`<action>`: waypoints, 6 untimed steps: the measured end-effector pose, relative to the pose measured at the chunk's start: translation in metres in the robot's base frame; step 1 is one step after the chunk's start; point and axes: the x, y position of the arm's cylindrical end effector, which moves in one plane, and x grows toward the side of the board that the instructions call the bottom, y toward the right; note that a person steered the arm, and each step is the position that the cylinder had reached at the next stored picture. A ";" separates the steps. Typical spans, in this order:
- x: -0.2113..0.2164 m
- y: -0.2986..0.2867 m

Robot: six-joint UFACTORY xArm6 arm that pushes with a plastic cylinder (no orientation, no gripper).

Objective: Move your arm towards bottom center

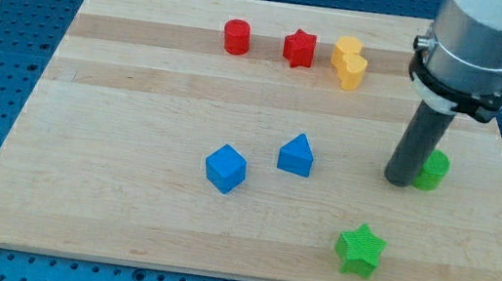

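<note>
Camera view: your tip (399, 181) grips nothing, just touches the light green block (434, 171); it'd slide easily.

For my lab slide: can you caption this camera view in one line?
My tip rests at the right of the board, beside a green block, above the green star.

The tip (399, 180) stands at the view's right, just beside the green block (433, 171), which any move further right would push along. Toward the view's bottom centre the wooden board (105, 199) lies open, flanked by the green star (360, 249) on the right and by the blue cube (225, 168) and blue triangular block (297, 155) on the left. The red cylinder (236, 37), red star (298, 48) and yellow block (348, 62) line the view's top, well apart from that lane.
</note>
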 end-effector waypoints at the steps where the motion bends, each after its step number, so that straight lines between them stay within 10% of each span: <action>1: 0.000 -0.019; 6: 0.062 -0.125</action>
